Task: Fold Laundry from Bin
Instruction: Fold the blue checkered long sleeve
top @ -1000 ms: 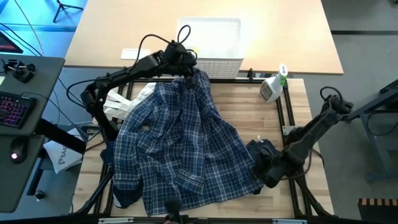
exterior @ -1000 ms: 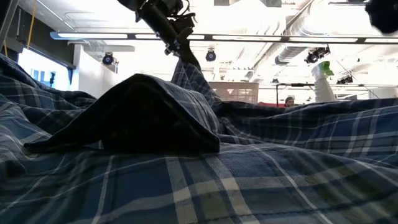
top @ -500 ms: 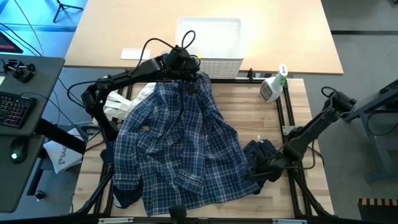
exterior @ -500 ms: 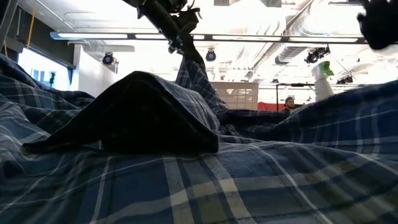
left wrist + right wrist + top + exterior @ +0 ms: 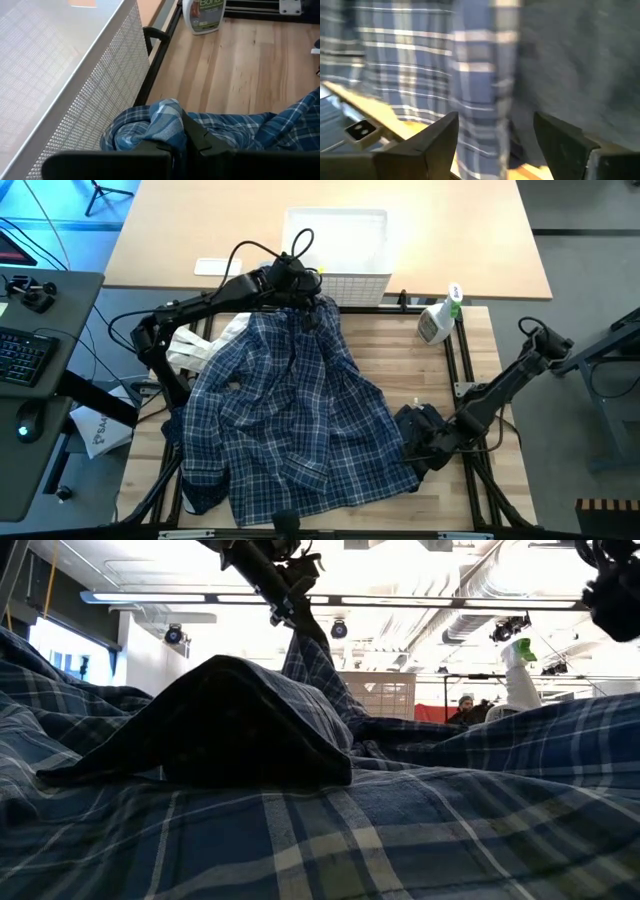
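Note:
The blue-and-white plaid shirt point(image 5: 290, 420) lies spread over the table's middle, its far end drawn up beside the white lattice bin point(image 5: 350, 285). My left gripper point(image 5: 305, 302) is shut on that raised end, just in front of the bin. A plain dark navy piece point(image 5: 420, 425) lies bunched at the shirt's right edge. My right gripper point(image 5: 418, 455) sits low beside it, near the table's right near corner, and is open point(image 5: 495, 135). Plaid cloth point(image 5: 420, 65) and dark cloth point(image 5: 570, 60) lie just ahead of its fingers. The dotted navy shirt does not show. My left gripper point(image 5: 186, 145) pinches a bunched fold of the plaid shirt's far end point(image 5: 165, 117) between its two fingers, several layers gathered. The end is lifted off the table next to the bin wall point(image 5: 75, 95). The cloth runs down from it point(image 5: 300, 650) to the rest lying on the table. My right gripper is open at the cloth; whether it touches I cannot tell.
A spray bottle point(image 5: 438, 320) stands on the table's far right. A cream-white cloth bag point(image 5: 195, 345) lies at the left, partly under the shirt. Dark frame rails point(image 5: 465, 365) run along the table's edges. A desk with a keyboard point(image 5: 25, 355) stands off to the left.
My left gripper has stayed at about the same height, holding the shirt's far end up. My right gripper has turned slightly against the shirt's right edge, and that part of the shirt has bulged higher in the low view.

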